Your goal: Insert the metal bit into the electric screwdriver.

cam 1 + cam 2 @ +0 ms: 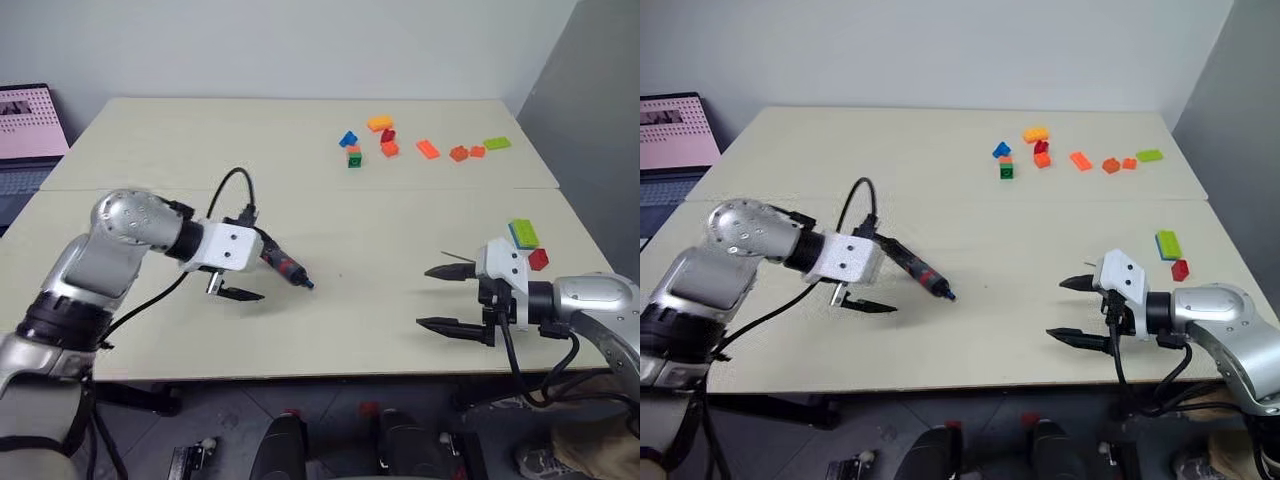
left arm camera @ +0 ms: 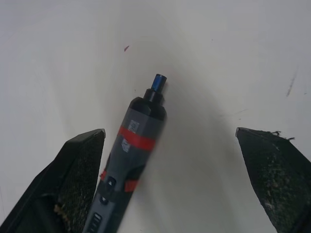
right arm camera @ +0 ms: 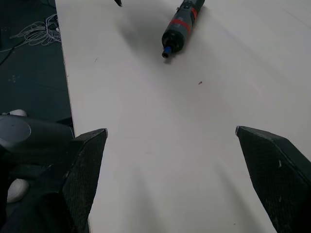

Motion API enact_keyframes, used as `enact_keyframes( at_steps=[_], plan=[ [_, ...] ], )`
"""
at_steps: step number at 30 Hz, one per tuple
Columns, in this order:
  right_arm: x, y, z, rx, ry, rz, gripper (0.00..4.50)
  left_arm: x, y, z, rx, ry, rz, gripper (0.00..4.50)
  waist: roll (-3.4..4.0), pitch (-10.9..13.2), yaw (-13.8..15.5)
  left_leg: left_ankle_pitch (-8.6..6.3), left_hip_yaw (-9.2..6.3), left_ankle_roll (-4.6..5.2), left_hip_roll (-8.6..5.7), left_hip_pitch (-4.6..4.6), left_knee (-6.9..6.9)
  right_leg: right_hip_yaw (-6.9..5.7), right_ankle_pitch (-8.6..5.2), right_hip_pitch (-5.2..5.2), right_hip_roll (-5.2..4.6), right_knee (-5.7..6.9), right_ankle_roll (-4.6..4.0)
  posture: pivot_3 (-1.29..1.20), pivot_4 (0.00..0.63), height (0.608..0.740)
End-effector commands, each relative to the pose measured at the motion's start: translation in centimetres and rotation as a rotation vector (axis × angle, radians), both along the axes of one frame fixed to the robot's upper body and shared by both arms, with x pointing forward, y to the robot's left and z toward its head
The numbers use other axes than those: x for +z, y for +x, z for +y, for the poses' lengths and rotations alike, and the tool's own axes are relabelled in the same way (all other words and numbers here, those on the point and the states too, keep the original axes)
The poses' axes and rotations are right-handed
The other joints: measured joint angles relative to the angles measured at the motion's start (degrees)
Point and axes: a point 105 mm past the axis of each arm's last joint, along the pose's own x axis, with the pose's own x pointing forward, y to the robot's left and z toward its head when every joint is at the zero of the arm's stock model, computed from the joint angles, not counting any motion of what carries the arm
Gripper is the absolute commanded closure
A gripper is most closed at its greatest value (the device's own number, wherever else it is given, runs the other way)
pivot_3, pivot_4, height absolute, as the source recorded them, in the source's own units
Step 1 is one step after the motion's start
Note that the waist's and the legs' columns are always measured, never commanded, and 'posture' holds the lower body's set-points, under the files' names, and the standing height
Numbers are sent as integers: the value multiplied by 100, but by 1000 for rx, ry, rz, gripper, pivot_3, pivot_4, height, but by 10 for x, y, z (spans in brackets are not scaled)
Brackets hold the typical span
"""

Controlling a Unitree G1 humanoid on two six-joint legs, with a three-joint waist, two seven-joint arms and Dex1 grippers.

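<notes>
1. The electric screwdriver (image 1: pixel 285 266) is seen lying on the pale table (image 1: pixel 300 200), its blue tip pointed toward the right side, with the left gripper (image 1: pixel 232 291) poised just above and around its rear half.
2. The left gripper's fingers are spread wide and nothing is held; the right gripper (image 1: pixel 450 298) is likewise spread wide and empty, well apart from the tool.
3. A thin grey line (image 1: pixel 455 256) near the right gripper's upper finger may be the metal bit, but this cannot be confirmed.
4. The screwdriver is judged rigid, smooth and prone to rolling; a hold across the dark barrel behind the red band is advised, leaving the socket end free.
5. The bit is judged light, stiff, slippery and easily dropped; it should be pinched near one end.
6. The left wrist view shows the buttons and red band closely; the head views alone show the coloured bricks (image 1: pixel 388 140) at the far side.
</notes>
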Motion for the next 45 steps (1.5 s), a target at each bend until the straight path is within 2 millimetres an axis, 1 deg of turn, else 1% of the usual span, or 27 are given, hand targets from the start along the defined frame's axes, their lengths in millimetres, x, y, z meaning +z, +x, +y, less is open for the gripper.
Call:
enact_keyframes(
  at_steps=[1, 6, 9, 13, 19, 20, 23, 26, 30, 31, 32, 37, 41, 43, 45],
  plan=[
    [18, -7, 1, -10, 55, -47, 55, -3, 8, 2, -34, 80, -17, 0, 0, 0, -12, 0, 1, 0, 0, 0, 0, 2, 0, 0, 0, 0, 0, 0, 150, 740],
    [26, -20, 2, -4, 89, -41, 55, -9, 16, -4, -79, 114, -1, 0, -2, 1, -28, -1, -3, 1, 1, -1, -1, 0, 1, -2, 2, 6, 3, 0, 150, 740],
    [27, -24, 1, -15, 88, -42, 55, -12, 21, -7, -94, 128, -8, 0, -4, 2, -23, 0, -3, 1, 1, -1, 3, 0, 1, -1, 2, 8, 4, 0, 150, 740],
    [27, -27, 1, -27, 86, -43, 55, -18, 30, -18, -100, 137, -12, 0, -6, 3, -18, 0, -2, 1, 0, 1, 11, 3, 4, 4, 2, 9, 9, 0, 150, 740],
    [28, -27, 3, -26, 92, -38, 55, -27, 41, -25, -84, 166, -2, 0, -11, 6, -30, 0, -3, 1, 0, 0, 12, 3, 6, 4, 2, 9, 13, 0, 150, 740],
    [28, -27, 3, -26, 90, -37, 55, -29, 43, -27, -82, 168, -1, 0, -11, 6, -28, 0, -3, 1, 0, 0, 11, 3, 17, 4, 2, 9, 31, 0, 150, 740],
    [29, -28, 4, -25, 89, -38, 55, -32, 48, -27, -79, 204, -8, 0, -13, 7, -22, 0, -4, 1, 0, 0, 11, 2, 19, 4, 2, 8, 34, 0, 150, 740],
    [30, -28, 5, -25, 89, -37, 55, -34, 50, -27, -78, 210, -5, 0, -14, 8, -27, 0, -3, 1, -1, 0, 11, 3, 19, 4, 2, 9, 35, 0, 150, 740],
    [30, -28, 5, -31, 86, -35, 55, -39, 50, -33, -97, 214, 7, 0, -14, 8, -22, 0, -5, 1, -1, 0, 11, 2, 19, 5, 2, 9, 35, 0, 150, 740],
    [30, -28, 5, -32, 84, -35, 0, -41, 49, -34, -104, 217, 10, 364, -14, 8, -21, 0, -4, 1, -1, 0, 11, 2, 19, 5, 2, 9, 35, 0, 150, 740],
    [30, -28, 4, -33, 82, -36, 0, -42, 49, -35, -110, 219, 11, 439, -14, 8, -19, 0, -5, 1, -1, 0, 11, 2, 19, 6, 2, 8, 35, 0, 150, 740],
    [31, -28, 4, -34, 77, -39, 0, -50, 47, -36, -135, 246, 17, 1636, -13, 7, -9, 0, -6, 1, -2, 8, 13, 2, 18, 15, 2, 9, 32, 0, 150, 740],
    [32, -28, 4, -33, 78, -41, 0, -57, 46, -34, -143, 275, 22, 2413, -14, 6, -3, 0, -7, 2, -2, 14, 18, 3, 13, 24, 1, 9, 24, 0, 150, 740],
    [32, -28, 5, -32, 78, -42, 0, -58, 47, -33, -146, 282, 19, 2785, -14, 6, -9, 1, -5, 3, -2, 15, 19, 5, 14, 25, 1, 9, 24, 0, 150, 740],
    [32, -27, 5, -32, 78, -44, 0, -59, 46, -33, -149, 281, 18, 2823, -13, 5, -9, 1, -6, 3, -3, 17, 19, 5, 14, 26, 1, 10, 24, 0, 150, 740]
  ],
)
